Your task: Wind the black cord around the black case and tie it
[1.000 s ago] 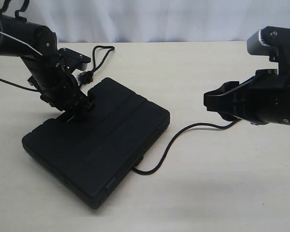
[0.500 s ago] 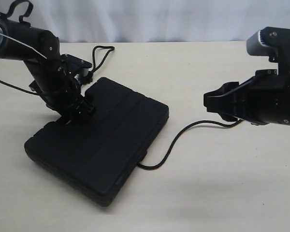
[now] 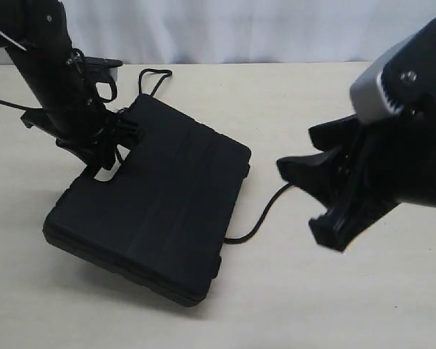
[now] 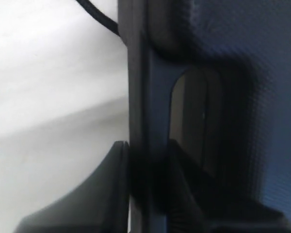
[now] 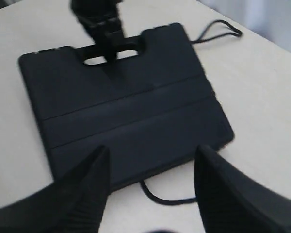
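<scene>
I've got the left gripper [image 4: 148,194] clamped on the black case [image 3: 160,211] — right gripper [image 5: 153,155] half open, the black cord [image 3: 260,217] lying between it and the case.

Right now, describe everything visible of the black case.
The black case is a flat, closed rectangle of matte, hard-looking plastic, with two grooves running across its lid and a handle slot at one edge. It is tilted up from the pale table. The left end effector is clamped on the handle bar. The black cord runs out from under the opposite edge. The handle edge is lifted.
</scene>
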Controlling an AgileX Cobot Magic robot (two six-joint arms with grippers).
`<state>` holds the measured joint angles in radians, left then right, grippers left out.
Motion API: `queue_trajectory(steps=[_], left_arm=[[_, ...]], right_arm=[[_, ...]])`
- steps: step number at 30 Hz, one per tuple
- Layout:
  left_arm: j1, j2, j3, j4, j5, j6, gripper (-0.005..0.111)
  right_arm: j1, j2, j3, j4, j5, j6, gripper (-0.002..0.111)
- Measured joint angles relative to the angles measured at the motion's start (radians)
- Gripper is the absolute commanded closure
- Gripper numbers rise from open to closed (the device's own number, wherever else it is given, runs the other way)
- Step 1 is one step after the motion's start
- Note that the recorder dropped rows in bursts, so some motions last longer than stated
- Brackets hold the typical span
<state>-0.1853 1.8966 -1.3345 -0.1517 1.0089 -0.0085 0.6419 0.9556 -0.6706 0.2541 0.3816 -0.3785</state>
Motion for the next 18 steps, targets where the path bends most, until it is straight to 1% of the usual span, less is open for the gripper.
queue_trajectory(steps=[2,4,8,9,10,11,12,13,14,15,16,17,18], left_arm=[[0.000,-0.013,-0.004,-0.030,0.021,-0.002,0.107],[0.000,-0.019,-0.004,-0.063,0.034,-0.004,0.107],[0.000,-0.033,-0.004,-0.141,0.043,-0.004,0.107],[0.000,-0.042,-0.004,-0.178,0.043,-0.004,0.107],[0.000,-0.045,-0.004,-0.192,0.043,-0.004,0.107],[0.000,-0.051,-0.004,-0.226,0.043,-0.004,0.107],[0.000,-0.051,-0.004,-0.239,0.043,-0.004,0.107],[0.000,-0.051,-0.004,-0.270,0.043,-0.004,0.107],[0.000,-0.051,-0.004,-0.283,0.041,-0.004,0.107],[0.000,-0.051,-0.004,-0.308,0.034,-0.004,0.107],[0.000,-0.051,-0.004,-0.320,0.029,-0.004,0.107],[0.000,-0.051,-0.004,-0.345,0.018,-0.004,0.107],[0.000,-0.051,-0.004,-0.367,0.009,-0.004,0.107]], right_arm=[[0.076,-0.009,0.000,-0.006,0.000,-0.054,0.058],[0.149,-0.011,0.000,-0.055,0.000,-0.085,0.058],[0.262,-0.011,0.000,-0.244,0.004,-0.064,0.058],[0.302,-0.011,-0.002,-0.404,0.011,0.045,0.058],[0.313,-0.011,-0.006,-0.481,0.018,0.109,0.058],[0.331,-0.011,-0.024,-0.688,0.066,0.289,0.058],[0.338,-0.011,-0.034,-0.789,0.093,0.357,0.055],[0.353,-0.011,-0.061,-0.945,0.172,0.489,0.052],[0.357,-0.011,-0.073,-0.984,0.203,0.530,0.044],[0.373,-0.011,-0.089,-1.021,0.235,0.573,0.039],[0.382,-0.011,-0.092,-1.021,0.235,0.583,0.028],[0.410,-0.009,-0.096,-1.000,0.237,0.595,0.022],[0.435,0.001,-0.096,-0.979,0.245,0.600,0.021]])
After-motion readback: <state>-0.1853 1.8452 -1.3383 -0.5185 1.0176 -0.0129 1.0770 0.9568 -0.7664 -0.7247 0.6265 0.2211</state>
